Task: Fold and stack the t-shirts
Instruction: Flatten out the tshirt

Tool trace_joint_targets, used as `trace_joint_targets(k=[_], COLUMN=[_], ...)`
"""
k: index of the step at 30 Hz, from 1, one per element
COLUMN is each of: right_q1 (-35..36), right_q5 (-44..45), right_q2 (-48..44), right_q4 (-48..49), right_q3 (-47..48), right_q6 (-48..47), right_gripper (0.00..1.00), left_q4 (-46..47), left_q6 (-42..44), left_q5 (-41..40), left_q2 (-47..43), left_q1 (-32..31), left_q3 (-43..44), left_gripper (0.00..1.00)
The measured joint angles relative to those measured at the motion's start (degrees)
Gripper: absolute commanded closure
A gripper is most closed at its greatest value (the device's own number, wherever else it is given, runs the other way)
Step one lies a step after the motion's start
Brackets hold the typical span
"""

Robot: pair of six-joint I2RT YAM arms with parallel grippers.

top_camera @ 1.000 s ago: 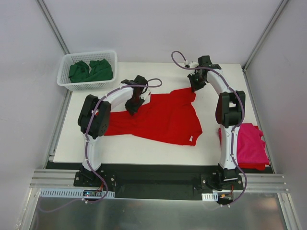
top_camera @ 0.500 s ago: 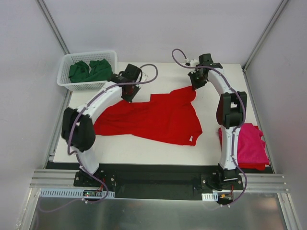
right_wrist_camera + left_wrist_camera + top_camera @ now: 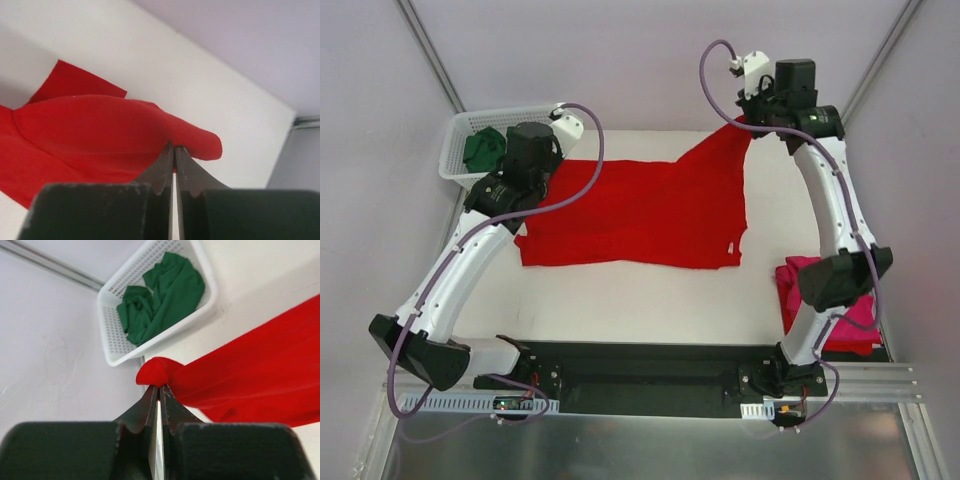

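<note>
The bright red t-shirt is stretched wide across the white table, its two far corners lifted off the surface. My left gripper is shut on the far left corner, beside the basket; in the left wrist view a bunch of red cloth bulges past the pinched fingertips of the gripper. My right gripper is shut on the far right corner, held about as high, with a red fold over the tips of the gripper. A folded magenta-pink t-shirt lies at the near right, partly behind the right arm.
A white lattice basket at the far left corner holds crumpled dark green t-shirts, also seen in the left wrist view. Grey enclosure walls stand close behind and on both sides. The right arm's elbow hangs over the magenta shirt.
The left gripper closed on the red shirt's far left corner. Both arms then rose and drew apart towards the back, pulling the crumpled shirt out flat and wide.
</note>
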Motion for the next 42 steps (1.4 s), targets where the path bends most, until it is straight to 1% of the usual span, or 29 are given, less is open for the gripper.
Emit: trace_joint_targets(k=[8, 12, 17, 22, 27, 31, 35, 39, 42], right_q1=[2.19, 3.50, 3.93, 4.02, 4.13, 4.15, 4.15, 4.13, 3.61], right_q5=[5.92, 8.83, 10.23, 10.71, 10.54, 10.01, 9.07, 7.54, 5.84], right_q2=[-17.42, -26.99, -38.01, -46.10, -49.11, -52.15, -56.11, -58.66, -60.33], right_q4=[0.15, 0.02, -0.07, -1.73, -4.66, -4.26, -1.25, 3.06, 6.95], right_q3=[-0.59, -4.37, -9.60, -14.78, -13.40, -10.86, -8.09, -4.20, -3.45], right_q6=[-5.57, -8.66, -11.61, -14.23, -15.76, -17.29, -19.26, -21.00, -21.94], right_gripper=[0.99, 0.99, 0.99, 0.99, 0.99, 0.99, 0.99, 0.99, 0.99], left_q4=[1.79, 2.86, 3.37, 3.69, 2.10, -0.59, -2.29, -3.26, -3.13], left_q6=[5.90, 9.14, 12.46, 14.60, 14.91, 14.91, 14.99, 15.02, 14.99], left_q5=[-3.21, -3.63, -2.49, 1.31, 5.49, 9.75, 16.61, 23.43, 28.28], left_q2=[-5.68, -11.65, -19.17, -24.81, -27.63, -29.51, -33.20, -36.09, -38.01], left_q1=[2.25, 2.67, 2.91, 2.91, 2.89, 2.89, 2.93, 4.46, 5.60], left_q3=[-3.13, -2.84, 0.50, 4.33, 7.48, 11.10, 14.03, 18.47, 21.35], left_gripper=[1.00, 1.00, 1.00, 1.00, 1.00, 1.00, 1.00, 1.00, 1.00])
